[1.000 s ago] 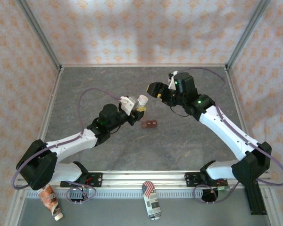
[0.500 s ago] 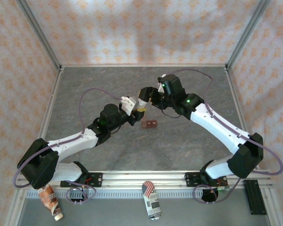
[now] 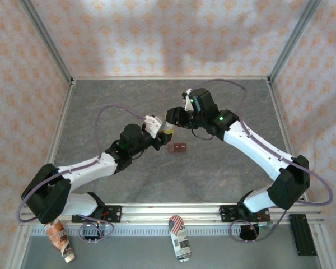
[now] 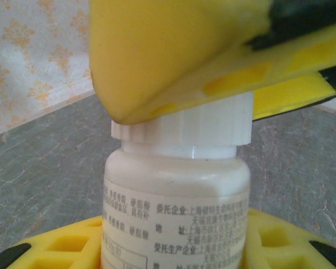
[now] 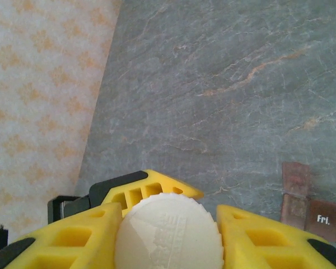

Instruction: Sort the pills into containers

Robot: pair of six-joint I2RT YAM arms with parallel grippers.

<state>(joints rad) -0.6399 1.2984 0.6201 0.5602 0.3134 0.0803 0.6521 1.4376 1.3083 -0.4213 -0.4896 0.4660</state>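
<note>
At frame centre, left gripper (image 3: 166, 130) clamps the likely light, slick bottle (image 4: 176, 207). Its ribbed, probably grippier cap (image 5: 168, 235) sits pinched in right gripper (image 3: 172, 116).

containers (image 5: 319, 218) cropped at edge, bottle (image 4: 176, 190) base cropped

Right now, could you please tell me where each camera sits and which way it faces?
Top external: above and behind the robot, looking down at the table; the left arm and right arm meet near the containers.
Left wrist: low, looking roughly level along the left fingers at the bottle they grip.
Right wrist: above, looking down on the cap between the right fingers.
Shared: both wrist views show the cap and the right fingers.
</note>
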